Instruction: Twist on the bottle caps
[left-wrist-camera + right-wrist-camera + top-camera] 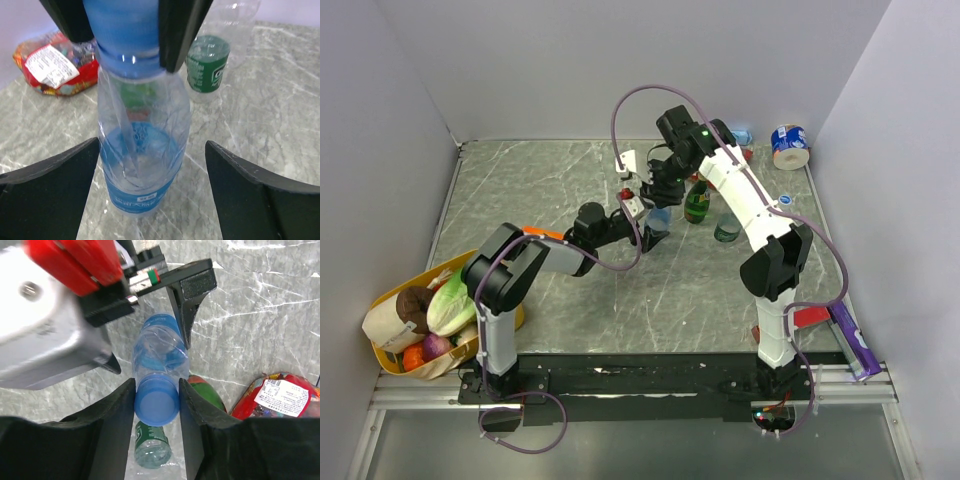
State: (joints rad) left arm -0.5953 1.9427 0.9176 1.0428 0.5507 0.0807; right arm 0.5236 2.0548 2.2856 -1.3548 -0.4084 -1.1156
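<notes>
The clear water bottle (142, 165) with a blue label stands upright on the marble table, mid-back in the top view (658, 218). My left gripper (152, 145) is open around its lower body, with a gap on the right side. From above, my right gripper (157, 390) is shut on the plain blue cap (156, 402), which sits on the bottle's neck. The cap shows between the right gripper's fingers in the left wrist view (125, 30). The dark green bottle (697, 203) stands just right of the clear one (202, 390).
A green-labelled clear bottle (728, 228) lies beyond the other bottles (207, 62). A red snack packet (275, 395) lies close by. A blue-and-white can (790, 145) rests at the back right. A yellow basket (382, 300) of groceries sits at the left front edge.
</notes>
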